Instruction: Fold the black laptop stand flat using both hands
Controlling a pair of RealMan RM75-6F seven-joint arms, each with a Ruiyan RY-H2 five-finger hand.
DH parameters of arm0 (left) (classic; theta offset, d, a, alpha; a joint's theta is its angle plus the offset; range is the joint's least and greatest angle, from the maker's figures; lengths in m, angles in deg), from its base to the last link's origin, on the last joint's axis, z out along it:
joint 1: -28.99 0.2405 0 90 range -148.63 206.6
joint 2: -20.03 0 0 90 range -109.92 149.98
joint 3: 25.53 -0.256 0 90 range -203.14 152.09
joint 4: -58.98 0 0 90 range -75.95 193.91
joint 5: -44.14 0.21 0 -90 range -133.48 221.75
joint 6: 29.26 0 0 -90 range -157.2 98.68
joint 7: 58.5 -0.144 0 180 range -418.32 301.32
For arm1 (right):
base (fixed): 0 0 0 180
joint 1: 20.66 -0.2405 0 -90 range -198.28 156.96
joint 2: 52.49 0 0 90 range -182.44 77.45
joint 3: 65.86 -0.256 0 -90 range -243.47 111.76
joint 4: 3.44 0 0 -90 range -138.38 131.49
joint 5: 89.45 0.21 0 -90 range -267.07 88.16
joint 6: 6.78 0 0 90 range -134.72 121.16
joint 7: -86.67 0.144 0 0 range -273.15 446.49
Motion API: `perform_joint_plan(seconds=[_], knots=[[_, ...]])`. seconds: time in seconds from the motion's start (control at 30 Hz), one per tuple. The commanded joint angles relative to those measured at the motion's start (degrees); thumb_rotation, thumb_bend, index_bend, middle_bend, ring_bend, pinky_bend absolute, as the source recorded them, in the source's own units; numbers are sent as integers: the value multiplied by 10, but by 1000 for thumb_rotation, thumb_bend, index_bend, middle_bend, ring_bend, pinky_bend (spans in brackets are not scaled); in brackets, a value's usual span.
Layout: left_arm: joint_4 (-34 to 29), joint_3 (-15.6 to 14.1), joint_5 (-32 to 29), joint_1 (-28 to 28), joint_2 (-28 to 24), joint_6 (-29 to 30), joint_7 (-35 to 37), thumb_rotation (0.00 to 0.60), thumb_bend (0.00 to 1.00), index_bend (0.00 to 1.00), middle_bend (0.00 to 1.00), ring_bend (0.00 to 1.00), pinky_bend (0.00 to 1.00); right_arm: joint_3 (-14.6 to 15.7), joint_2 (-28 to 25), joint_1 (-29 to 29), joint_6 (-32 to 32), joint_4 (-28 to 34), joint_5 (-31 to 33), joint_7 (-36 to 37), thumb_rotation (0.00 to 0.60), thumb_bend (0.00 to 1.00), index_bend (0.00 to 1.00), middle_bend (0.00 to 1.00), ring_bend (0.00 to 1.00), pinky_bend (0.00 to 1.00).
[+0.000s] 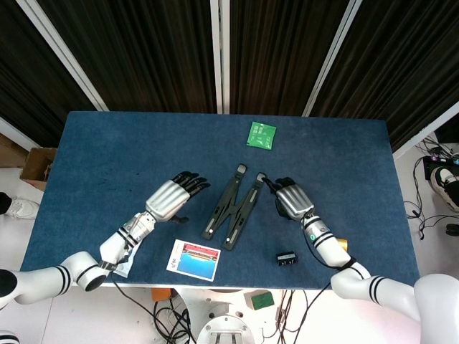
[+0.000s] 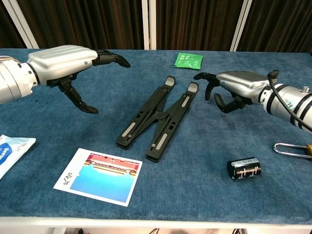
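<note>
The black laptop stand [image 1: 232, 207] [image 2: 158, 117] lies low on the blue table as a narrow X, its two arms crossing near the middle. My left hand [image 1: 171, 198] [image 2: 61, 57] hovers left of it, well apart, fingers spread and holding nothing. My right hand [image 1: 290, 200] [image 2: 235, 87] hovers just right of the stand's far right tip, fingers loosely curved downward. One fingertip reaches close to that tip; I cannot tell whether it touches. Nothing is in either hand.
A green packet [image 1: 262, 135] [image 2: 188, 61] lies beyond the stand. A picture card [image 1: 193, 259] [image 2: 99, 176] sits near the front edge. A black cylinder [image 1: 287, 257] [image 2: 243, 168] and a padlock [image 2: 291, 149] lie front right. A blue-white sachet [image 2: 12, 150] is front left.
</note>
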Motion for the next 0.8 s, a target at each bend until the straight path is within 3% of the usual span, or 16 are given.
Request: perform_joint_plan(seconds=[0.03,0.63,0.8], knots=[[1,0,0,1,0,0,1,600,28,127,108,79,124,-4,19,-10,-8,-21,0,5,600,786,0,335,135,174],[-16,-10,1,33,-32,21,-1,600,28,128,108,79,124,-42,165,-101,-30,-190,-34,95,600,795,0,280,107,145],[-8,-16,-4,39,-43,11,-6,600,28,127,108,79,124,-40,174,-114,-17,-202,-53,150,600,745,0,258,89,134]])
